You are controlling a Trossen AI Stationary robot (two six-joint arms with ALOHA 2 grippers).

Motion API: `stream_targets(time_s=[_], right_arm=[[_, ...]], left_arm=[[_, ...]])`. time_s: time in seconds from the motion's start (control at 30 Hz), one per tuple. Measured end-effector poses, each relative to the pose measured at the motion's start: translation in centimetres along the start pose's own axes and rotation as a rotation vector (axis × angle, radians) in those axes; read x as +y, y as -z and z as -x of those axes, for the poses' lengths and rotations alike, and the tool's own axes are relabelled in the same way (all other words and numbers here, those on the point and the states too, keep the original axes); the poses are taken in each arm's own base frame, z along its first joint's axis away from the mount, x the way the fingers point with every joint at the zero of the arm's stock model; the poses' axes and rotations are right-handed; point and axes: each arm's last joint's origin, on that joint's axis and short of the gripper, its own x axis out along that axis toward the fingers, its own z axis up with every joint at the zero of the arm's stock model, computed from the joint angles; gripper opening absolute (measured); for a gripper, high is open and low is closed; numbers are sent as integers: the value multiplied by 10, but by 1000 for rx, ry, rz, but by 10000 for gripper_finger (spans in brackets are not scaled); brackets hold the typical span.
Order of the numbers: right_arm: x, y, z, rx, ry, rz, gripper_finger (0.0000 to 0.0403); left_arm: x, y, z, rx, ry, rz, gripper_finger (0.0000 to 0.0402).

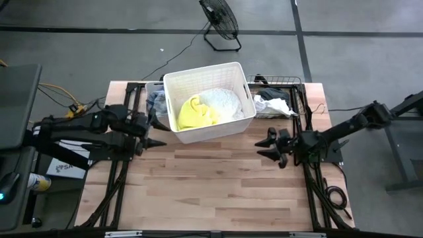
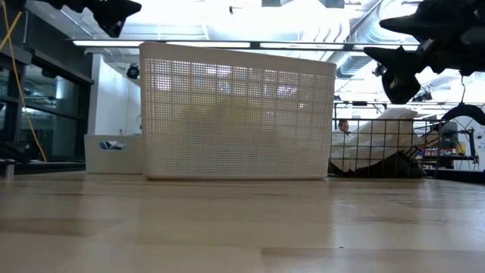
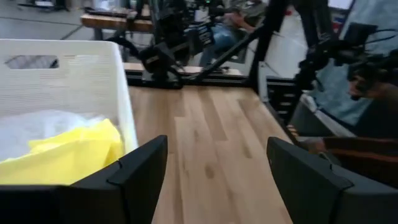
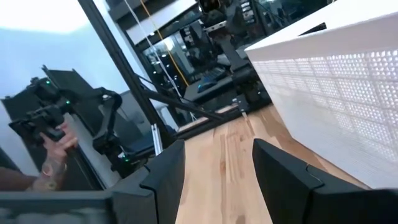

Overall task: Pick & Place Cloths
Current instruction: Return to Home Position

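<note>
**Both grippers empty, cloths in the basket: watch the pull-back**

The white basket (image 1: 198, 71) stands at the far middle of the table (image 1: 218, 192). Inside it lie a yellow cloth (image 1: 193, 114) and, to its right, a white cloth (image 1: 223, 100). A blue-grey cloth (image 1: 156, 102) sits just outside the basket's left wall. On the right, a wire rack (image 1: 285, 81) holds a crumpled white cloth (image 1: 274, 104) with something dark beside it.

The left gripper (image 3: 217, 149) hovers off the basket's near left corner, fingers spread wide with only bare wood between them. The right gripper (image 4: 217, 154) hangs off the near right corner, fingers likewise apart and holding nothing. The low view shows both raised above the table top.

The placing looks finished for the cloths in the basket, so what remains is most likely getting the arms clear.

- The left fingers are close to the basket wall. A swing towards it rather than away could knock the light basket and shift it.
- The right arm lies near the wire rack, where the crumpled white cloth reaches the rack's near edge. A low or sideways sweep could catch that fabric and drag it out.
- A person's hand (image 4: 55, 148) shows beyond the table's near side, so a wide arm movement that way carries some risk.
- If the cloths outside the basket were meant to go in, pulling back now would leave the job incomplete.
</note>
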Motion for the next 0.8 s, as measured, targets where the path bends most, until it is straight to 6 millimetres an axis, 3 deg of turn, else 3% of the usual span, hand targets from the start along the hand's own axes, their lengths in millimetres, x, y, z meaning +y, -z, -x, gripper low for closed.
stream_targets(time_s=[0.27,0.8], right_arm=[[-4,-6,10,36,-2,9,180],[-6,-11,32,62,10,97,180]], left_arm=[[-6,11,-5,27,-58,-10,271],[-5,48,12,-32,-58,18,271]])
